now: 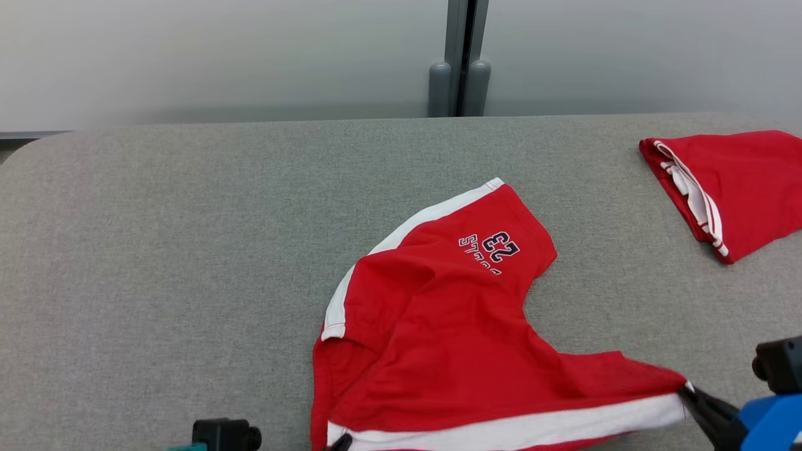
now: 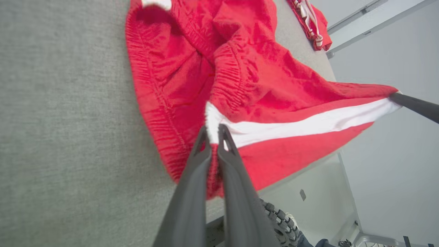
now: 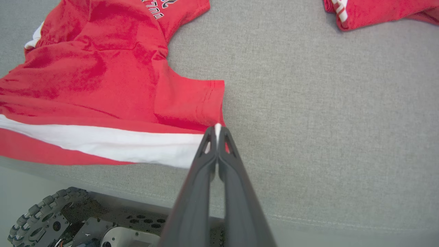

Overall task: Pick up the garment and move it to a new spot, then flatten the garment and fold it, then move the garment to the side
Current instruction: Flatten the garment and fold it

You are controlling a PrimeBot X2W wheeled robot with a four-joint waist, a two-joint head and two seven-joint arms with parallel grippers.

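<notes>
Flattening appears in hand: left gripper [image 2: 213, 130] and right gripper [image 3: 217, 127] jaws clamp the shorts [image 1: 451, 326] by the striped edge; next, spread them flat.

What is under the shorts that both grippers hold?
The grey table lies under the shorts, whose near edge the left gripper and right gripper pinch shut. Whatever might lie between cloth and table is covered and cannot be seen.
</notes>
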